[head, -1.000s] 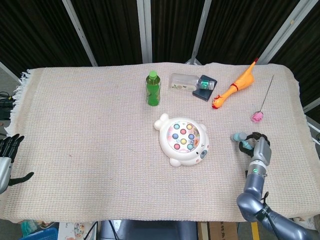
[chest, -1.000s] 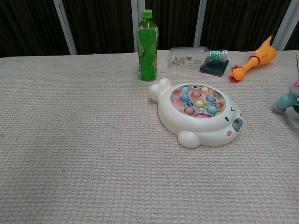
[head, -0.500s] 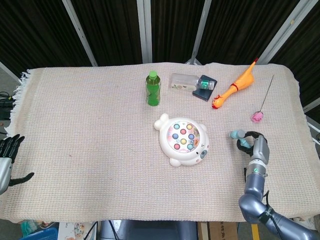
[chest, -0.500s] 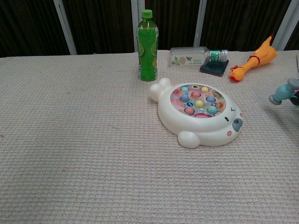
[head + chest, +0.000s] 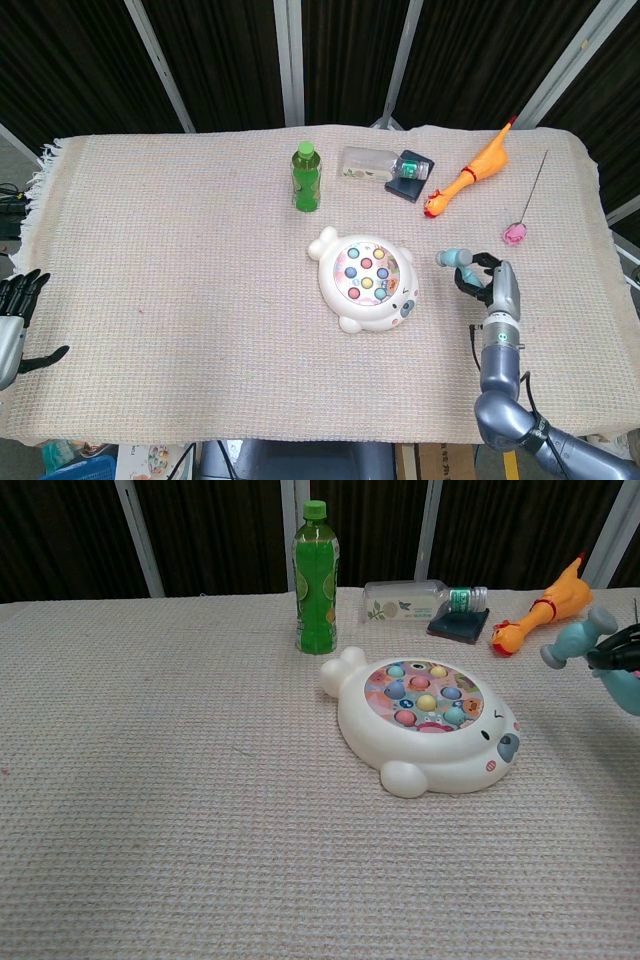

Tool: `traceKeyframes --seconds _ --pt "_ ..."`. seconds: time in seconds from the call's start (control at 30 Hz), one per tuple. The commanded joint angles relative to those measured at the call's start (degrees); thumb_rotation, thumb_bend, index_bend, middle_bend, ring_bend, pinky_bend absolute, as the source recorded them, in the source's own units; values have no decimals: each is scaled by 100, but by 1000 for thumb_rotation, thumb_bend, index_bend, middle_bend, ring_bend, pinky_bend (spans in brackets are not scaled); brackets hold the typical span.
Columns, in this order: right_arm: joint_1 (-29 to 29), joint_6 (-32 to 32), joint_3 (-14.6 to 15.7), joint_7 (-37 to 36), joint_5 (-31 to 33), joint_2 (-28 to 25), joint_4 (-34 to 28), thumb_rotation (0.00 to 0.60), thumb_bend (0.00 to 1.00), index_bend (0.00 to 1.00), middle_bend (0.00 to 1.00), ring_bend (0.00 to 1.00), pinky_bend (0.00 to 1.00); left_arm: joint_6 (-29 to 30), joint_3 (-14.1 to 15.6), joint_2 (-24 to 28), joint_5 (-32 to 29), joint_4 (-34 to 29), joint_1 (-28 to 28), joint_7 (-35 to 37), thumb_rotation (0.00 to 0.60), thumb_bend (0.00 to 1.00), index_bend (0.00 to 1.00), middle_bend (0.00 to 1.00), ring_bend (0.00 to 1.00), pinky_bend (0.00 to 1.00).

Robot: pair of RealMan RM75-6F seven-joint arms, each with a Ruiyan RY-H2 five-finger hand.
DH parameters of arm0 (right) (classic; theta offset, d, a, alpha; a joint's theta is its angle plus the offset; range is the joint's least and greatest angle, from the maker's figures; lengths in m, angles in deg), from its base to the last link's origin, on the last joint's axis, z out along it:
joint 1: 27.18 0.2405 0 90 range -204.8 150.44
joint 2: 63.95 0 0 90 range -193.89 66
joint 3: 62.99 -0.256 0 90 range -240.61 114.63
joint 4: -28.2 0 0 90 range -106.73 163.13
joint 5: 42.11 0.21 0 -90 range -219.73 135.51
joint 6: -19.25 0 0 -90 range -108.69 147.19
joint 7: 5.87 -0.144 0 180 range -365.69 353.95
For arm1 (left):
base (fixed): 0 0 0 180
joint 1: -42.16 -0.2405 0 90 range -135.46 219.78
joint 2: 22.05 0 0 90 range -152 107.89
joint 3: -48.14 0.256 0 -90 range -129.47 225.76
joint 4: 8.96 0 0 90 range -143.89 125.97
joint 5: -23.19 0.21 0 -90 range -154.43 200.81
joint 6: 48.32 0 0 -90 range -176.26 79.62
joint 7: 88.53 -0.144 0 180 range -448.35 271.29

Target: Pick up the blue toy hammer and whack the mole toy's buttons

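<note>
Blue plastic, the toy hammer [image 5: 456,262] now rides higher and further toward the mole toy [image 5: 366,279] than it did a second ago, when its head sat low near the cloth by the table's right edge. The right hand [image 5: 492,283] grips its handle, fingers wrapped round it, with the hammer head pointing left, near the toy's right side but not over the buttons [image 5: 367,271]. In the chest view the hammer head [image 5: 572,640] has climbed from the level of the toy's top to about the height of the rubber chicken [image 5: 544,606], and the dark fingers [image 5: 618,648] are cut by the frame edge, so the grip itself is only partly seen. The mole toy has not moved; it lies flat on the woven cloth [image 5: 180,250], its coloured buttons facing up.

Among the containers, the green bottle [image 5: 306,176] stands upright behind the toy, capped and filled with green liquid nearly to the neck. The clear bottle [image 5: 368,164] lies on its side, its cap end resting on a dark flat object [image 5: 410,178]; it looks empty, though that is hard to judge from here.

At the left edge, the left hand [image 5: 14,318] is partly out of frame, fingers spread and holding nothing, unchanged. A pink item on a thin stick [image 5: 516,233] lies right of the chicken, too small to identify.
</note>
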Motion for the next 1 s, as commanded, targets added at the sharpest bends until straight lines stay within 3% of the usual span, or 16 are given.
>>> traceKeyframes --seconds 0.03,0.33,0.7,1.0 --pt "22 47 8 10 -1 -15 -65 600 533 872 441 324 319 15 -1 3 12 7 -3 5 600 0 0 0 0 0" --pt "55 95 86 -27 -58 -54 -217 600 533 872 499 418 489 34 0 4 30 10 -11 22 600 0 0 0 0 0" --pt "75 97 116 -108 -94 -158 -466 600 534 872 527 449 521 43 0 2 32 8 -16 14 600 0 0 0 0 0" --pt "35 49 323 -248 -289 -157 -660 600 534 874 532 454 542 21 -2 2 21 16 -9 24 600 0 0 0 0 0"
